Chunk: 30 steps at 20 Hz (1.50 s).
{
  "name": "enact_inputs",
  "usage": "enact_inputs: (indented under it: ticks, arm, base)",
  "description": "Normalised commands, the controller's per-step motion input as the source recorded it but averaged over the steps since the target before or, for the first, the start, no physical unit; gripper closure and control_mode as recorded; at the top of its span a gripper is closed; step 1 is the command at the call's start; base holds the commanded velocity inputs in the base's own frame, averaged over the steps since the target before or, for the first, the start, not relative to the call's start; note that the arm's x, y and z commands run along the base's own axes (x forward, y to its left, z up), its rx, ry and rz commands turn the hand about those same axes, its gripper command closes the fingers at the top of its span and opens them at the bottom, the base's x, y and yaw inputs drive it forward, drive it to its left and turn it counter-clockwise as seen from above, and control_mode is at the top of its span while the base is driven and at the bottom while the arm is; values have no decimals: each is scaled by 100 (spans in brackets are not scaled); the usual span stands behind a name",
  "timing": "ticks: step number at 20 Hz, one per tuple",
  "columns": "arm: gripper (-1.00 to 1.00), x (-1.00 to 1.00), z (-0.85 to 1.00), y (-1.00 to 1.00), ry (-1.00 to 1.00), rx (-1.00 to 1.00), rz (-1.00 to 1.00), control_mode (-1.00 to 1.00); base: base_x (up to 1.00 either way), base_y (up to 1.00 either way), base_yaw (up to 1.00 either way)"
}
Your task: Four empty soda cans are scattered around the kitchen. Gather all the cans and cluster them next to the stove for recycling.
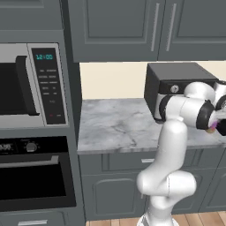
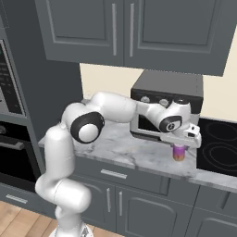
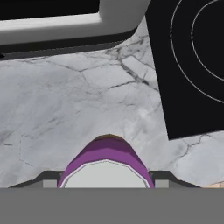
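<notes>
Marble counter [image 2: 139, 155] lies open beside stove [image 2: 217, 146]; jaws clasp purple can [image 2: 178, 153].

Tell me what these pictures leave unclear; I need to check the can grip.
- Tool tips: right base view, hidden behind the hand; hand view, cut off at the bottom.
- Purple can: hand view, lower body cut off; whether it touches the counter is unclear.
- Stove: right base view, cut by the right edge.

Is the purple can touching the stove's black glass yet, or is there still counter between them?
Apart. In the hand view, a strip of marble counter lies between the purple can and the stove edge; the right base view agrees.
</notes>
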Motion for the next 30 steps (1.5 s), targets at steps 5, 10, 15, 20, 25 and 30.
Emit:
enact_inputs:
  ticks: [5, 10, 15, 20, 25, 30]
  arm:
    - [100, 11, -11, -23, 0, 0, 0, -100]
    - [100, 14, -6, -24, 0, 0, 0, -100]
    - [100, 6, -9, -16, 0, 0, 0, -100]
    - [100, 2, -12, -10, 0, 0, 0, -100]
    - [100, 2, -15, -7, 0, 0, 0, -100]
    - [100, 3, -15, -6, 0, 0, 0, -100]
  base:
    - [0, 0, 0]
    - [0, 0, 0]
    - [0, 0, 0]
    - [0, 0, 0]
    - [0, 0, 0]
    - [0, 0, 0]
